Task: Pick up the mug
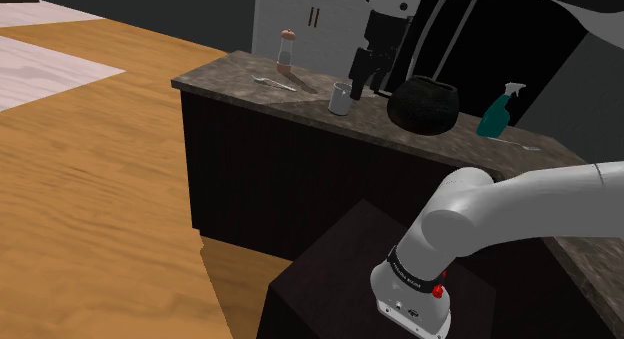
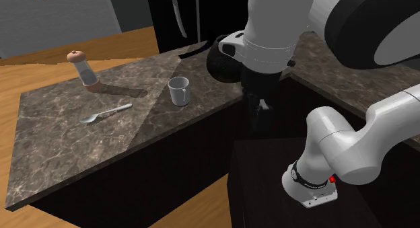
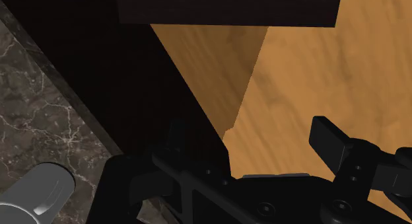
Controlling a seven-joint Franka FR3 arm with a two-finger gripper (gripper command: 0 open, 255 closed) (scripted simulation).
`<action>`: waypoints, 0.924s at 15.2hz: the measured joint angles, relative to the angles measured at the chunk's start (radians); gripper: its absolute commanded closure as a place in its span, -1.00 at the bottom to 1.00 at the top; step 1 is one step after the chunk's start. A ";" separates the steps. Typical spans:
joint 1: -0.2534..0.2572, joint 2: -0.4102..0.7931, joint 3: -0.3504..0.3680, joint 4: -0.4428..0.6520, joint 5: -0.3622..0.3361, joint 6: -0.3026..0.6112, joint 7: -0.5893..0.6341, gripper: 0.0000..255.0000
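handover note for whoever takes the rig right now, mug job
The pincer is open and holds nothing; it hangs by the counter's edge beside the mug, not around it.
The mug stands upright on the marbled counter, apart from the spoon and the shaker.
Done: nothing grasped yet.
Left: bring the pincer over the mug, close on it, lift.

you're looking at a home kitchen: a dark, marble-veined bench (image 2: 60, 126) carries a spoon (image 2: 106, 114), a brown-capped shaker (image 2: 83, 70), a mug (image 2: 178, 91), a round black pot (image 1: 424, 104) and a teal spray bottle (image 1: 497, 112). a wooden floor (image 1: 90, 187) surrounds it, and pale cupboard doors (image 1: 313, 17) with dark handles stand behind.
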 measured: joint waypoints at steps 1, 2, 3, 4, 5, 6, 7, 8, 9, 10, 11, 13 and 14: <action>0.000 0.000 0.000 0.000 0.000 0.000 0.000 -1.00; -0.004 0.006 -0.012 -0.003 -0.006 0.010 -0.011 -1.00; -0.007 0.023 -0.022 0.003 -0.011 0.022 -0.020 -1.00; -0.012 0.048 -0.040 0.021 -0.020 0.030 -0.036 -1.00; -0.018 0.066 -0.061 0.018 -0.029 0.053 -0.055 -1.00; -0.025 0.080 -0.083 0.019 -0.040 0.067 -0.077 -1.00; -0.030 0.106 -0.102 0.029 -0.047 0.086 -0.094 -1.00; -0.034 0.133 -0.120 0.034 -0.053 0.109 -0.110 -1.00; -0.039 0.152 -0.141 0.041 -0.059 0.123 -0.130 -1.00; -0.043 0.172 -0.158 0.051 -0.063 0.135 -0.146 -1.00; -0.048 0.204 -0.181 0.071 -0.069 0.150 -0.169 -1.00; -0.055 0.254 -0.216 0.101 -0.073 0.172 -0.205 -1.00; -0.058 0.284 -0.237 0.116 -0.073 0.189 -0.225 -1.00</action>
